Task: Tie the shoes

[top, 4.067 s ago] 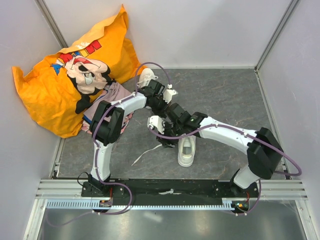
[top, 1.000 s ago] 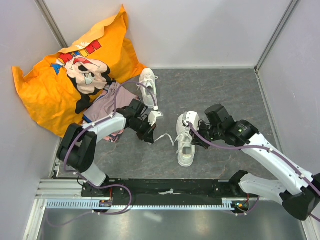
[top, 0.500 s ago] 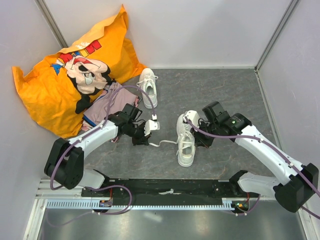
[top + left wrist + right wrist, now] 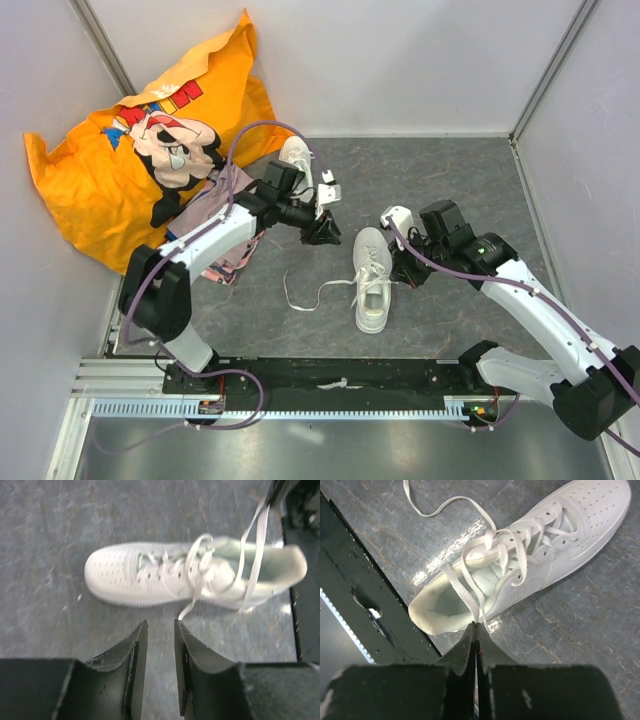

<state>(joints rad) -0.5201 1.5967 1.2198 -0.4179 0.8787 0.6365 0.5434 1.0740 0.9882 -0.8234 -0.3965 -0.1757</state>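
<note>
**Lace held taut:** Closest to the arm bases, the nearer sneaker lay sole-down on the grey tabletop, heel toward the bases and toe pointing away, its knot not yet formed. One loose lace trailed from the eyelets across the bare surface to the left, touched by neither arm.

Just beside the shoe's right flank, the right gripper was clenched on the taut lace, drawing it up and out over the heel opening. The hold appeared meant to keep that end under tension and clear of the tongue while the other end was dealt with.

Off the toe's left side, the left gripper hung above the table with its jaws parted a little and nothing between them, its camera looking down on the shoe's flank. It seemed placed to come in for the slack end.

Farther back, partly hidden by the left arm, the second sneaker waited by the orange cushion. A pinkish-purple garment lay against the cushion's near edge, both apparently set aside from the working patch.
</note>
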